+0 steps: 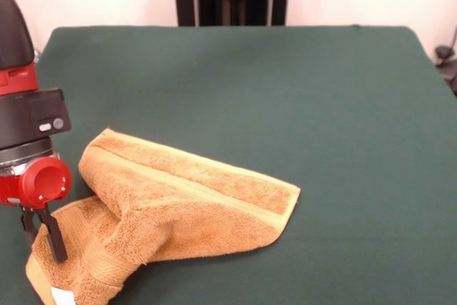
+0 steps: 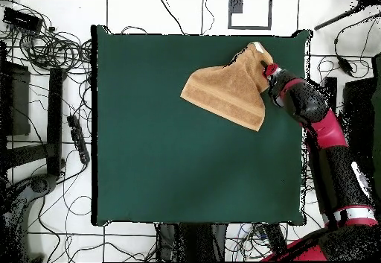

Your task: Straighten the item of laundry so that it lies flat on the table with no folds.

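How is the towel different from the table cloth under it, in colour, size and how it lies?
The towel is orange-tan with a paler stripe; the table is plain dark green. The towel is small and sits near one corner in the overhead view; the table is far larger. The towel is folded over and bunched beside the hand; the table's cover lies smooth and flat. Both are soft cloth surfaces.

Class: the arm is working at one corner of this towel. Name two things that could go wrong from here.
1. The hand towel is folded over itself near the claw; dragging could bunch it further.
2. It lies close to the table edge, so an outward pull might slide it off.
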